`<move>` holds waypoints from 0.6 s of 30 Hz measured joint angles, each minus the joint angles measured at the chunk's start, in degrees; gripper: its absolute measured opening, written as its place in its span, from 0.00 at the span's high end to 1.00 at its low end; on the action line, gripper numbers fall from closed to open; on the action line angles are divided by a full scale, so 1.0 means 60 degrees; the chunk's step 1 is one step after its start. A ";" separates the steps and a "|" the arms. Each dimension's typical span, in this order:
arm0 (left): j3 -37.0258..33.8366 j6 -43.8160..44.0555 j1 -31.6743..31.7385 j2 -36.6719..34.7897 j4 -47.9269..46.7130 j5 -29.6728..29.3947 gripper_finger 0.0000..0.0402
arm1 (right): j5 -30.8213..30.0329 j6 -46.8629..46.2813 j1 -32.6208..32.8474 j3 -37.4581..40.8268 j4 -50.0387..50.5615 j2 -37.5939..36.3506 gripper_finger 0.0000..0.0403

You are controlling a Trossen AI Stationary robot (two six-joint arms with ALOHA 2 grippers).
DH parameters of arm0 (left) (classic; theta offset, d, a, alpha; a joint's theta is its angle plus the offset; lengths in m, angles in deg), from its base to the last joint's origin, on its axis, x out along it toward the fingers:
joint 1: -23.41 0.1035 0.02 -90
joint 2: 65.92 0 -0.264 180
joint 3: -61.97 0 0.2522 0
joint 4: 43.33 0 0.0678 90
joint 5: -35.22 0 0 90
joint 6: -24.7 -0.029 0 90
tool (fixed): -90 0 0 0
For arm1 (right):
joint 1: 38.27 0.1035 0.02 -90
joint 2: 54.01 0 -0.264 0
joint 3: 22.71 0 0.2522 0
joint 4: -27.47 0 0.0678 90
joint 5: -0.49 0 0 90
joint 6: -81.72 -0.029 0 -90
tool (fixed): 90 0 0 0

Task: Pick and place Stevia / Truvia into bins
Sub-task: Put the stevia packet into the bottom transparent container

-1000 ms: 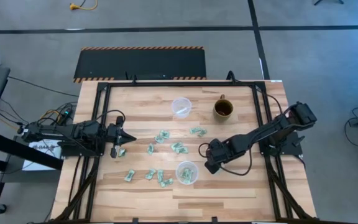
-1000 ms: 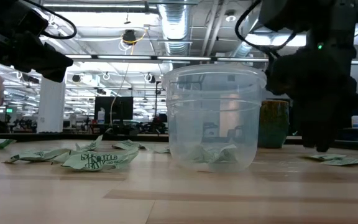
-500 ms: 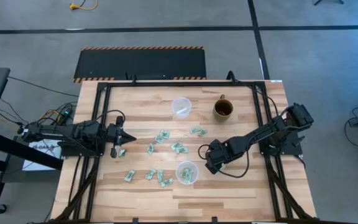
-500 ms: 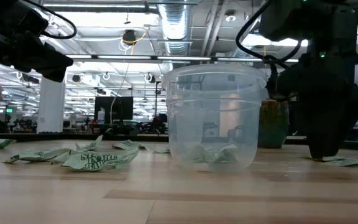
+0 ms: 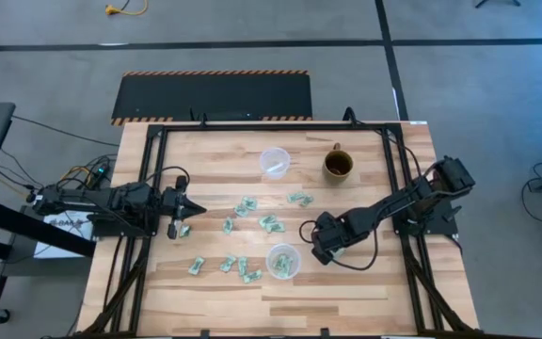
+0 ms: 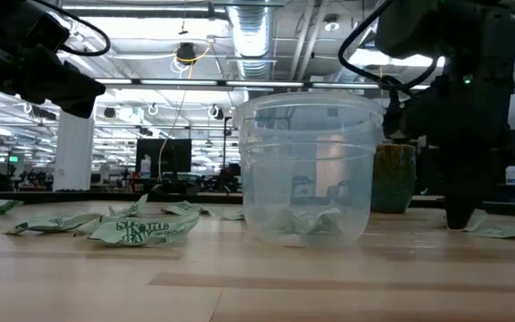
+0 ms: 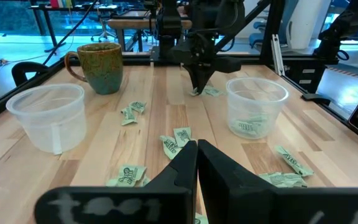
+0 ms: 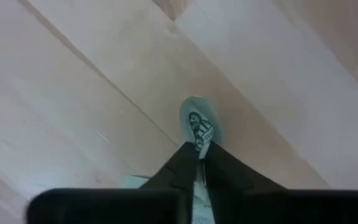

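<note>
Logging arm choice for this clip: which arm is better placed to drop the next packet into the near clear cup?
Right. The right gripper is pinched on a green-white paper packet beside the clear plastic cup. The left gripper waits shut at the table's left.

table (image 5: 365, 292): pale wood planks, smooth, faint sheen under the right gripper (image 8: 199, 157)
packet (image 8: 199, 128): thin paper, matt, green print, pinched between the right gripper's dark matt fingers
loose packets (image 7: 174, 142): crinkled paper, just ahead of the left gripper (image 7: 196, 163)
near cup (image 6: 308, 166): clear plastic, glossy, whitish rim, just beside the right gripper
far cup (image 7: 48, 116): translucent plastic, cloudy
mug (image 7: 102, 67): glazed ceramic, mottled green-brown, glossy
arms (image 5: 393, 201): dark, matt
</note>
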 joint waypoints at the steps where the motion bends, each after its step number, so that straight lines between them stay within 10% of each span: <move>1: 0.0000 0.0000 0.0000 0.0000 0.0000 0.0000 1.00 | -0.0082 0.0092 0.0031 0.0003 -0.0026 -0.0069 0.98; 10: 0.0000 0.0000 0.0000 0.0000 -0.0002 0.0001 1.00 | -0.1917 0.0323 0.0802 -0.1425 0.2136 -0.1806 0.99; 18: 0.0000 0.0000 0.0000 0.0000 -0.0015 0.0004 1.00 | -0.2572 0.4421 0.1507 -0.2442 -0.0432 -0.2865 0.99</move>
